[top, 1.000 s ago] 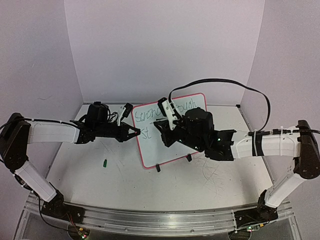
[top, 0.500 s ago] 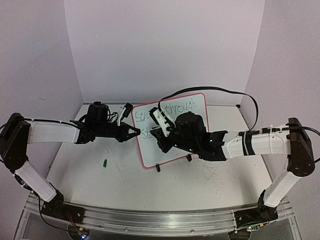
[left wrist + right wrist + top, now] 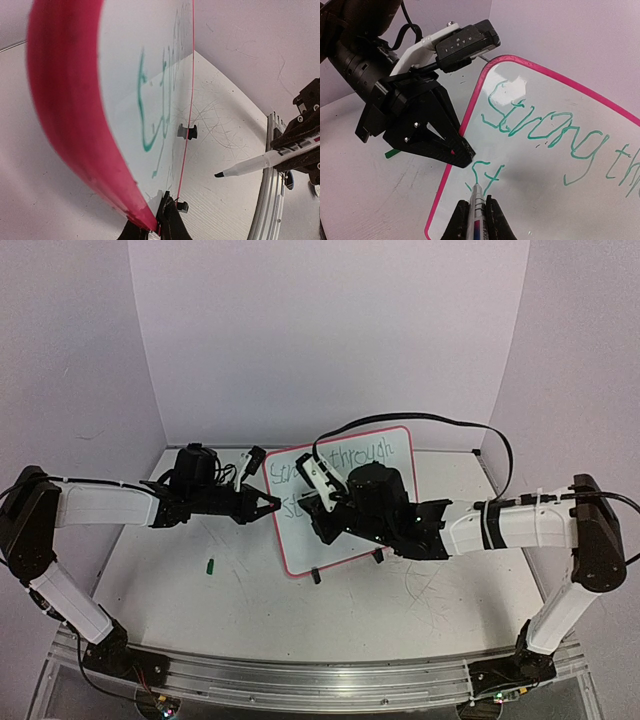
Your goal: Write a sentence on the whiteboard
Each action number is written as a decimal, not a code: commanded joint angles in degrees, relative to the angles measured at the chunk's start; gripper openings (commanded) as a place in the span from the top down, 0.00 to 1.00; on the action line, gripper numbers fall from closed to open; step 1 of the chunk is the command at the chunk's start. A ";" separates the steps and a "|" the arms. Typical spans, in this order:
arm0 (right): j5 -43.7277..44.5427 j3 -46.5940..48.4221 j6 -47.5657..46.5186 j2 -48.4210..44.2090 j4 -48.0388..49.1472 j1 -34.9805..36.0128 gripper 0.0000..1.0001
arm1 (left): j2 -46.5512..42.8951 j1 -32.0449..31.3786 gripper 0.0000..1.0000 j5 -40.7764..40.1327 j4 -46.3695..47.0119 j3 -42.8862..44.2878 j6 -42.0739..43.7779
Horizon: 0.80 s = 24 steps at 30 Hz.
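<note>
The whiteboard [image 3: 300,545], white with a pink-red rim, stands tilted at the table's middle. The sentence [image 3: 540,125] is green marker text reading "Strong through", with "St" [image 3: 487,175] begun on a second line. My left gripper [image 3: 272,505] is shut on the board's left rim, seen close in the left wrist view [image 3: 159,227]. My right gripper [image 3: 475,201] is shut on a white marker [image 3: 477,220], its tip at the lower end of the "S". In the left wrist view the marker [image 3: 255,162] tip looks slightly off the board [image 3: 130,75].
A small green marker cap [image 3: 211,564] lies on the table left of the board. Two black clip feet [image 3: 316,577] hold the board's near edge. The right arm's black cable [image 3: 440,418] arcs above the board. Purple walls close in the back and sides.
My right gripper has moved left and a little down across the board with the marker, from the first line to the second line's start. The left arm and the board have not moved.
</note>
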 commanded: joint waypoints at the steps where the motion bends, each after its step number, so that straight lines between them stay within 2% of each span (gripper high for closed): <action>1: 2.20 1.81 -0.88 0.02 0.66 0.27 1.00 | -0.03 1.11 1.00 -12.46 -3.42 0.16 5.55; 8: 3.60 2.11 -1.02 0.24 0.75 0.27 1.00 | 0.00 1.11 1.00 -12.33 -3.47 0.26 5.55; 14: 1.50 3.19 -1.44 1.99 0.94 0.43 1.00 | 0.15 1.09 1.00 -12.16 -3.45 0.16 5.52; 24: 7.03 2.34 -0.77 2.32 3.01 0.20 1.00 | 0.69 1.11 1.00 -11.55 -3.52 0.44 5.46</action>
